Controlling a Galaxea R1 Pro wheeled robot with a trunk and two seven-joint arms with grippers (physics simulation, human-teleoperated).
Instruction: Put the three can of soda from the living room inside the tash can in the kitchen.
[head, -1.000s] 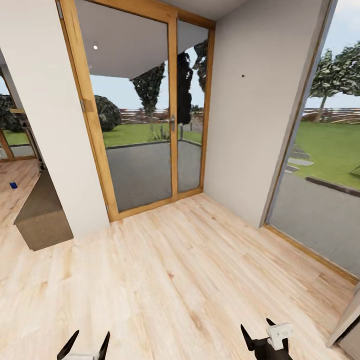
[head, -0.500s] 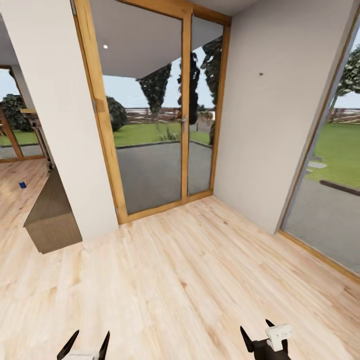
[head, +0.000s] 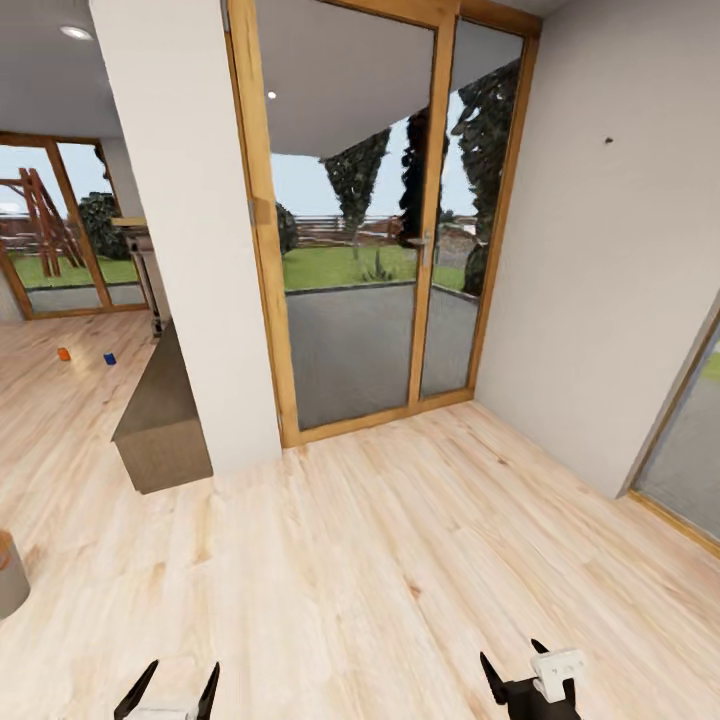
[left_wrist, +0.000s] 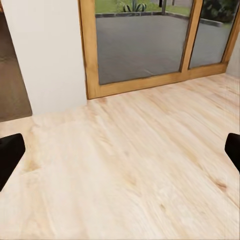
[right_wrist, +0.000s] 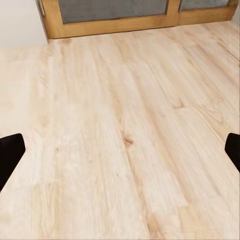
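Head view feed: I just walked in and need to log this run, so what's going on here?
Nothing is being handled yet. The robot stands on the pale wood-plank floor facing the wood-framed glass doors. Its left pincer and right pincer sit low, open and empty. Far off on the floor, past the white pillar, stand a small orange soda can and a small blue soda can, apart from each other. The rim of a round pale bin shows at the left edge.
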